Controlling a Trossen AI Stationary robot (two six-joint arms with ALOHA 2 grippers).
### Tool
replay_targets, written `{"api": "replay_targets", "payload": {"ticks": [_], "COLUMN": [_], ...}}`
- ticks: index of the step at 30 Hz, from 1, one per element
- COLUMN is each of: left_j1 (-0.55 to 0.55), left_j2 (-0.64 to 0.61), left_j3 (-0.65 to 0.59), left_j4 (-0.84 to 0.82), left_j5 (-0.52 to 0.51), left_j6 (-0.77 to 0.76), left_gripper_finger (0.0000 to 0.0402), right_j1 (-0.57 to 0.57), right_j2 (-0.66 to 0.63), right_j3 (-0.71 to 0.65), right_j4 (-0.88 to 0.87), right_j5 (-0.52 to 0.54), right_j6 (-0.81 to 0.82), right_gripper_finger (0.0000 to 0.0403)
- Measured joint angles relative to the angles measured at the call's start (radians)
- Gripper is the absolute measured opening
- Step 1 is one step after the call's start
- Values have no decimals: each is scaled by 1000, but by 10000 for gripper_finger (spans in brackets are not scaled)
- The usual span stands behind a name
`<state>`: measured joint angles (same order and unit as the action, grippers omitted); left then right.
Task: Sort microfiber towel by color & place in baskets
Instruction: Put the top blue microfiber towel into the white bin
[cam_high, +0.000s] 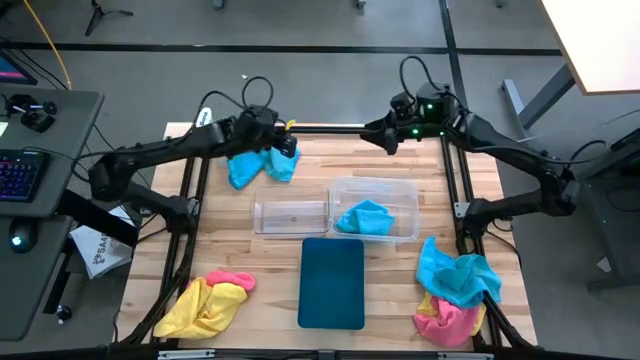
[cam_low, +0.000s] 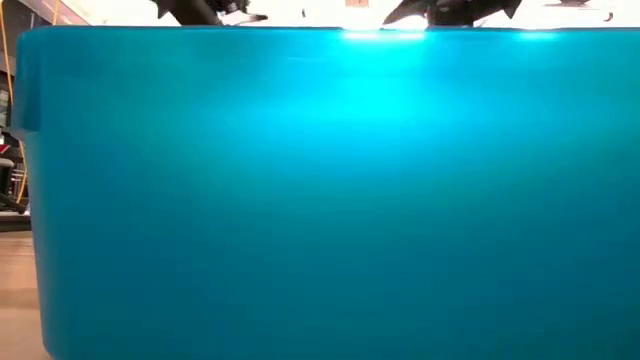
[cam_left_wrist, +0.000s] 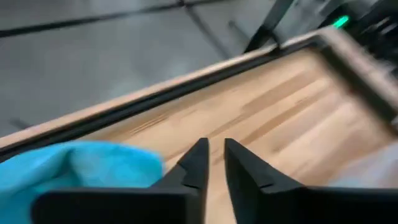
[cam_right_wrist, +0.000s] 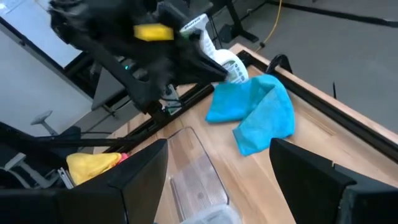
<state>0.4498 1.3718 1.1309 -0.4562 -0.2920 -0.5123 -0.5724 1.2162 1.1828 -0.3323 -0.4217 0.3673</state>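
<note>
One blue towel (cam_high: 262, 164) lies rumpled behind the narrow tub (cam_high: 290, 214); soft, limp, best pinched at a raised fold. Left gripper (cam_left_wrist: 214, 163) nearly clenched, empty; right gripper (cam_right_wrist: 217, 158) released.

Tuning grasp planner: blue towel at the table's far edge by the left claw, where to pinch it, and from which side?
Pinch the raised fold of the blue towel, coming straight down from above. It lies crumpled on the wooden table, so its humps give more to grip than the flat edges. The left claw hovers beside it, fingers nearly closed; probably open first.
</note>
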Motion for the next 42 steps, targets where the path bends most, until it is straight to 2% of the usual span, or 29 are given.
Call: {"api": "replay_targets", "payload": {"ticks": [8,12,16,21,30,33,36,39,42], "left_j1": [60,94,143,193,212,207,195,186,183], "left_j2": [209,293,362,435,553,574,577,554,511], "left_j3": [0,0,0,0,4,5,5,1,-5], "left_j4": [-35,-53,-105,-119,-104,-98,-85,-82,-74], "left_j5": [83,55,14,26,52,71,81,114,147], "left_j6": [-9,-44,-86,-113,-111,-82,-53,-48,-32], "left_gripper_finger": [177,221,233,235,235,229,197,127,32], "right_j1": [2,2,3,5,5,5,5,5,5], "right_j2": [-13,-12,-12,-12,-12,-12,-12,-12,-12], "right_j3": [0,0,0,0,0,0,0,0,0], "right_j4": [-42,-77,-82,-83,-90,-91,-91,-91,-92], "right_j5": [2,10,23,31,33,33,33,33,33], "right_j6": [14,18,28,48,62,62,56,51,44], "right_gripper_finger": [275,275,275,275,275,275,275,275,275]}}
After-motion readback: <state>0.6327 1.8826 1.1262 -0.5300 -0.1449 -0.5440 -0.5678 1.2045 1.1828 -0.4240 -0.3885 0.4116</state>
